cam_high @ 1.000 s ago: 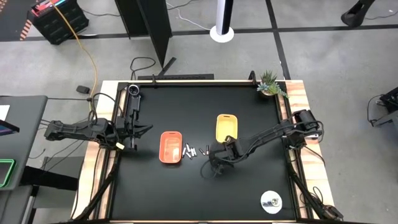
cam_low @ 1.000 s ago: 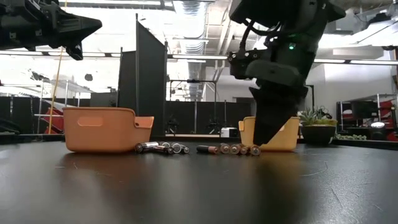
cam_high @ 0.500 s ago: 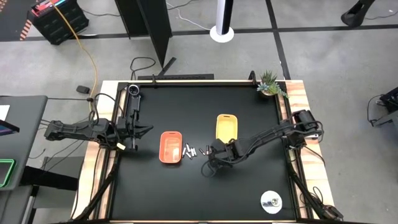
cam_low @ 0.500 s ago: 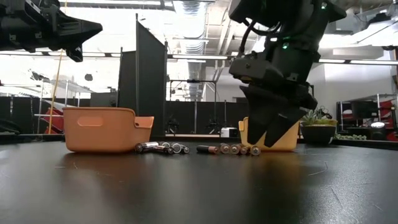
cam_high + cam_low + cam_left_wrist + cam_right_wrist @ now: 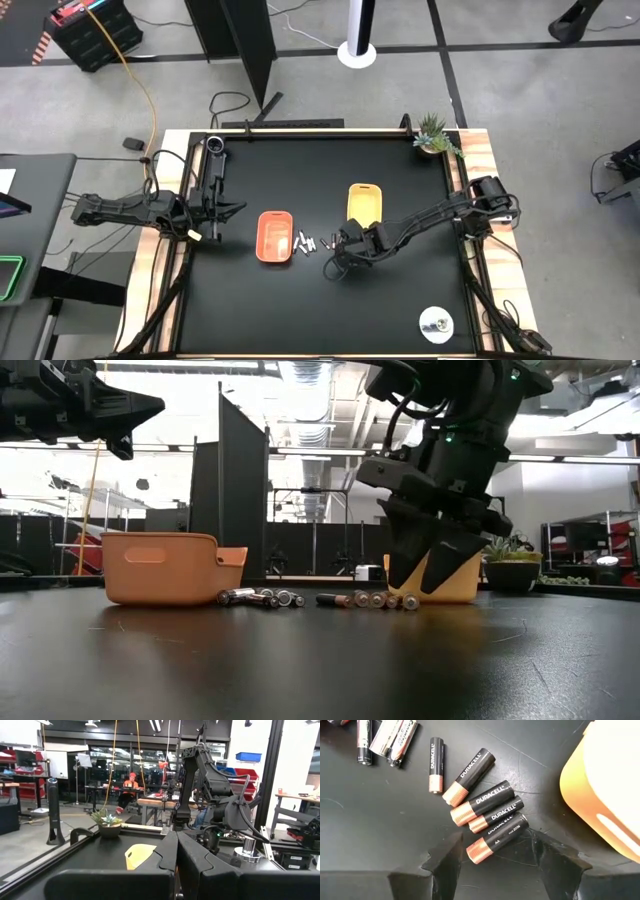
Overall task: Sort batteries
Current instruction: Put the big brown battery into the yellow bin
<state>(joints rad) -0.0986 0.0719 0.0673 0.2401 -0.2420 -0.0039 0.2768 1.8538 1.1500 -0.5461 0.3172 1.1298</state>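
Right end effector [image 5: 495, 851], fingers spread and empty, hovers over the nearest of the batteries [image 5: 496, 838] on the bench, long axis toward two o'clock; left arm well apart.

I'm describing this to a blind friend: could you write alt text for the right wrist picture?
The right pincer, open, hovers over five black-and-copper Duracell batteries lying on a black table. An orange-yellow tray stands beside them, and a few silvery batteries lie farther off.
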